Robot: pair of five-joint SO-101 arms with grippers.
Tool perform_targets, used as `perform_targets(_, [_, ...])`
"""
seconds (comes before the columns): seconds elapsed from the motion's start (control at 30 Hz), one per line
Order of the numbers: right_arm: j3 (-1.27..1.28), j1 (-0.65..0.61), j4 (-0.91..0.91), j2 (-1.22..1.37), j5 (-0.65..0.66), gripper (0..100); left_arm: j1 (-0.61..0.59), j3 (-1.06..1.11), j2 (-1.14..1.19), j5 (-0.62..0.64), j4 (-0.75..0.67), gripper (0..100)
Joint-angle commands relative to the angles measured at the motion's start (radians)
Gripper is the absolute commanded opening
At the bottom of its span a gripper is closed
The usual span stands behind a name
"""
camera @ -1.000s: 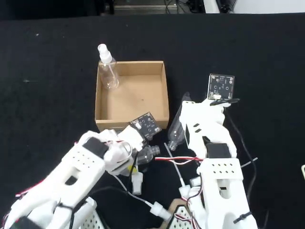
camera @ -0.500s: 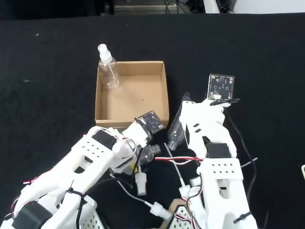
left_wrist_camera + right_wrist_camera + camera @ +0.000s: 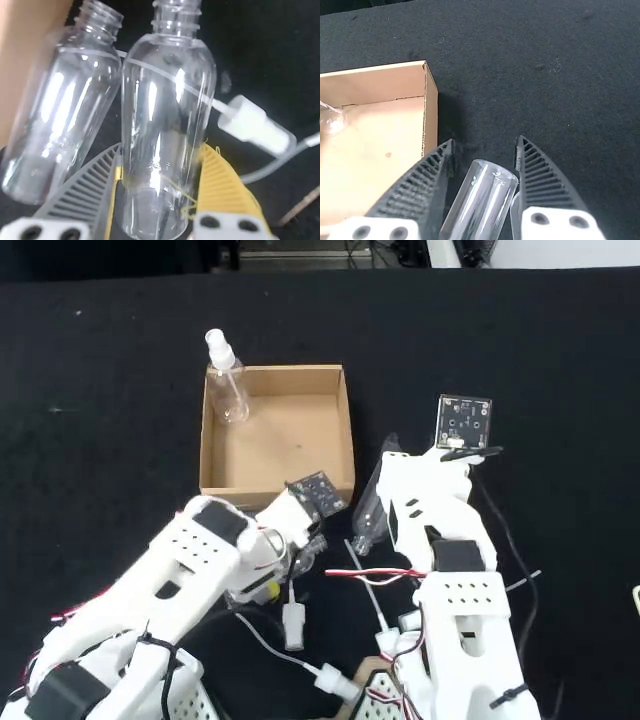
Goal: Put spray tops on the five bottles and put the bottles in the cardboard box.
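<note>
Table (image 3: 560, 360): black cloth surface carrying both arms, the box and the loose parts.
Left arm: over the last second it has barely moved, staying by the near wall of the box, its gripper closing on its bottle.
Right arm: unchanged in position, just beside the box's right wall.
Cardboard box (image 3: 275, 369): open, upright, ahead of both arms.
Capped bottle (image 3: 228, 390): stands in the box's far-left corner with its spray top fitted. By judgement, this is the one bottle completed so far.
Left gripper (image 3: 161, 150): clamped on the lower body of the left-held bottle (image 3: 167, 100), which has a bare threaded neck.
Right gripper (image 3: 485, 145): part open, with the right-hand bottle (image 3: 482, 200) between its fingers, tilted beside the box with its flat base toward the camera.
Spare bottle (image 3: 65, 105): uncapped, lying just beside the left-held bottle, next to the box wall.
Loose spray tops: one (image 3: 292, 624) lies on the table behind the left gripper, another (image 3: 333, 681) nearer the arm bases.
Consequence: the left-held bottle is still uncapped and close to the loose tops. By judgement, a top must be fitted before this bottle goes into the box.
</note>
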Motion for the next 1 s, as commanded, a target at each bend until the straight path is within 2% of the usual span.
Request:
perform_targets(0.0, [-0.005,0.021,-0.031,-0.007,-0.002,17.8,-0.010,-0.163,-0.025,-0.064,0.186,9])
perform_targets(0.17, [-0.005,0.021,-0.031,-0.007,-0.002,17.8,-0.056,-0.252,-0.112,-0.140,0.387,9])
perform_targets(0.27, [-0.005,0.021,-0.031,-0.007,-0.002,17.8,-0.145,-0.305,-0.219,-0.239,0.493,9])
perform_targets(0.33, [-0.005,0.021,-0.031,-0.007,-0.002,17.8,-0.266,-0.341,-0.272,-0.293,0.537,9])
perform_targets(0.43, [-0.005,0.018,-0.031,-0.007,-0.002,17.8,-0.521,-0.375,-0.284,-0.373,0.545,9])
perform_targets(0.6, [-0.005,0.018,-0.031,-0.007,-0.002,17.8,-0.955,-0.420,-0.215,-0.624,0.543,9])
perform_targets(0.67, [-0.005,0.018,-0.031,-0.007,-0.002,17.8,-1.109,-0.418,-0.190,-0.713,0.523,9])
perform_targets(0.73, [-0.007,0.018,-0.031,-0.007,-0.002,17.8,-1.248,-0.401,-0.163,-0.746,0.457,9])
perform_targets(0.87, [-0.008,0.017,-0.031,-0.007,-0.002,17.8,-1.437,-0.308,-0.049,-0.735,0.238,9])
perform_targets(0.97, [-0.008,0.017,-0.031,-0.007,-0.002,17.8,-1.501,-0.271,0.083,-0.626,0.100,9])
